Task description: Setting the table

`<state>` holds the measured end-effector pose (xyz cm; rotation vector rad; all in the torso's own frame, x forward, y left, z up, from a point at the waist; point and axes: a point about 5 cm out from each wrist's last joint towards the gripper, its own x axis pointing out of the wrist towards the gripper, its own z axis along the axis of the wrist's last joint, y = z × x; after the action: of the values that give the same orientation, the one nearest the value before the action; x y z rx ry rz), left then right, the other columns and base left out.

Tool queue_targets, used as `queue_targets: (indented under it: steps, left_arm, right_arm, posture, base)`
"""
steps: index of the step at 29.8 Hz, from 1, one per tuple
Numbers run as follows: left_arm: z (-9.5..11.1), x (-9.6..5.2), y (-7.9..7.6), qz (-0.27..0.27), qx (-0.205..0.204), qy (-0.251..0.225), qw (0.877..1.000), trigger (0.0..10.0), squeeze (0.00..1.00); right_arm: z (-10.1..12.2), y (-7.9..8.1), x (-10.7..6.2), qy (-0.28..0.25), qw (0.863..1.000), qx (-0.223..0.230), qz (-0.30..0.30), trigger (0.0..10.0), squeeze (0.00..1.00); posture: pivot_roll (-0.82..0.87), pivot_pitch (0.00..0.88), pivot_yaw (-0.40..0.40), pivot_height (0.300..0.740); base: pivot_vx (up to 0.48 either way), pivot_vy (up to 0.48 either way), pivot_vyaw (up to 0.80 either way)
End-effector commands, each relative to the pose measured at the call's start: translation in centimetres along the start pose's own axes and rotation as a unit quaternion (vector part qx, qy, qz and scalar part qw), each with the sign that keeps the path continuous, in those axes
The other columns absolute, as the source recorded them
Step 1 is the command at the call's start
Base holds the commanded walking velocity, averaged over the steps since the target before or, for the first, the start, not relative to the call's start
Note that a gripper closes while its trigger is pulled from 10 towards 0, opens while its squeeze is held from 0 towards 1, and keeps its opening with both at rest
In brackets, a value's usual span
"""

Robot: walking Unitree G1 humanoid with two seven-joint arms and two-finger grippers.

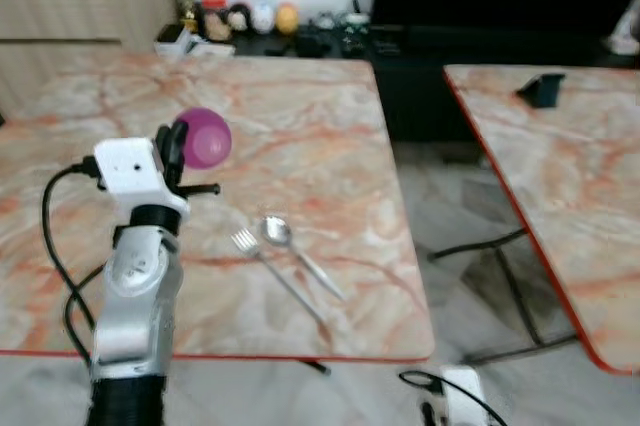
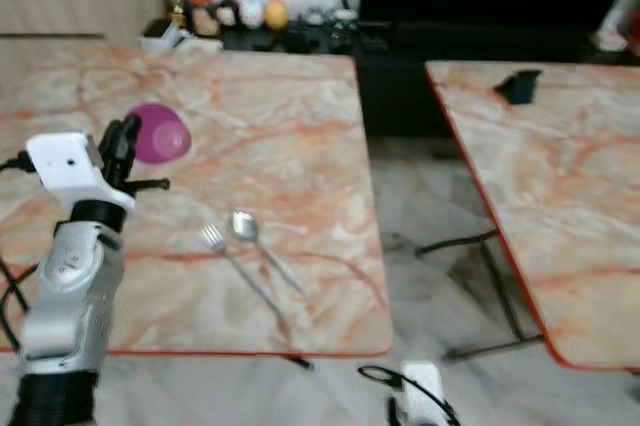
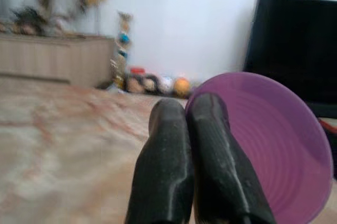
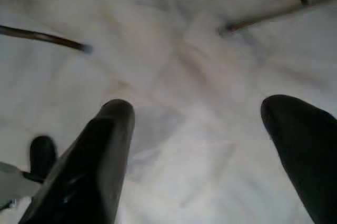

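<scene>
Left end effector sits raised over the marble worktop in the middle left of the head view, its two black fingers pressed together on the rim of a purple bowl. From the wrist view the fingers look to pinch the near edge of the bowl, so its open side tips toward the camera and it hangs tilted, not level; I judge that a rim grip is used because the bowl is too wide to take across its body. The bowl appears to be held well above the worktop, with its far edge clear of the marble. Lower and toward the centre of the frame lie a fork and a spoon, side by side and close together, both angled the same way with their heads pointing up the frame, as cutlery laid out for one place. The bowl is up and to the left of them, near but apart, which suggests it is being brought to sit beside them. Right end effector hangs idle low down with its fingers wide apart, pointing at the pale tiled floor. A second worktop stands at the right of the frame, with a small dark object near its far edge.
</scene>
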<state>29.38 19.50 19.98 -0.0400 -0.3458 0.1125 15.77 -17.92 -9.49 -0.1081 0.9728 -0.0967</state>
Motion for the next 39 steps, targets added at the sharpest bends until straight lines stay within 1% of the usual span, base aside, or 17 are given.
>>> queue_targets:
  steps: [1,14,23,34,39]
  left_arm:
    - [0.53,0.24,-0.87,-0.013,-0.005,-0.014,1.0,10.0,0.0]
    - [0.78,0.7,-0.99,-0.013,-0.009,-0.019,1.0,10.0,0.0]
    - [0.68,0.77,-1.36,-0.017,-0.013,-0.017,1.0,10.0,0.0]
    - [0.66,0.93,-1.44,-0.018,-0.017,-0.017,1.0,10.0,0.0]
    - [0.52,0.98,-1.64,-0.024,-0.02,-0.013,0.999,10.0,0.0]
  right_arm:
    - [-0.43,-0.83,-0.05,0.008,1.0,0.0,-0.011,10.0,0.0]
    - [-0.4,-0.76,-0.04,0.008,1.0,-0.003,-0.008,10.0,0.0]
    - [-0.33,-0.66,-0.03,0.006,1.0,-0.001,-0.002,10.0,0.0]
    - [-0.36,-0.71,-0.04,0.007,1.0,-0.002,-0.001,10.0,0.0]
    - [-0.31,-0.7,-0.03,0.005,1.0,-0.001,0.002,10.0,0.0]
  posture:
    - [0.0,0.0,-0.068,0.74]
    - [0.0,0.0,-0.065,0.74]
    - [0.0,0.0,-0.063,0.74]
    - [0.0,0.0,-0.065,0.74]
    - [0.0,0.0,-0.068,0.74]
  base:
    - [0.0,-0.292,0.0]
    - [0.0,-0.294,0.0]
    - [0.0,-0.291,0.0]
    - [0.0,-0.304,0.0]
    - [0.0,-0.424,0.0]
